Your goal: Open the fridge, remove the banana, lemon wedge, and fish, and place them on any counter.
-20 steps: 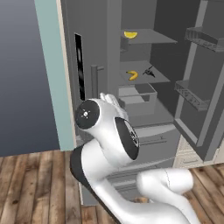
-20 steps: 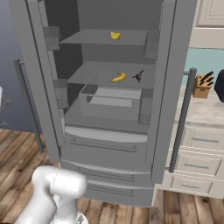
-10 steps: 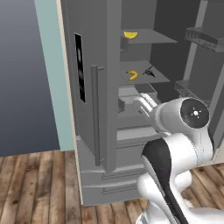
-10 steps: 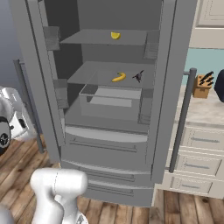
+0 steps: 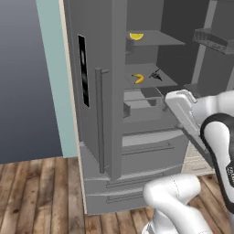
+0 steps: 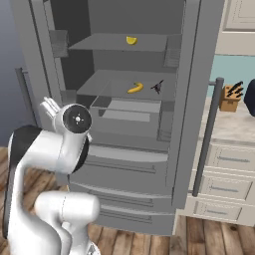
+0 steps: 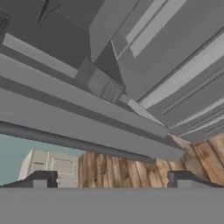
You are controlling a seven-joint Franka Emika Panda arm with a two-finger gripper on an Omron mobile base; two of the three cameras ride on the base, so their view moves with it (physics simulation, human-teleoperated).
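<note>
Banana [image 6: 135, 88] crosswise on middle shelf

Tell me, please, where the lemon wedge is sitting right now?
The lemon wedge lies on the upper shelf inside the open fridge, one shelf above the banana and the fish.

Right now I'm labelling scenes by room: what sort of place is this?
A rendered kitchen, most likely: an open grey fridge, a stone counter over cream drawers with a knife block, and wood flooring.
</note>
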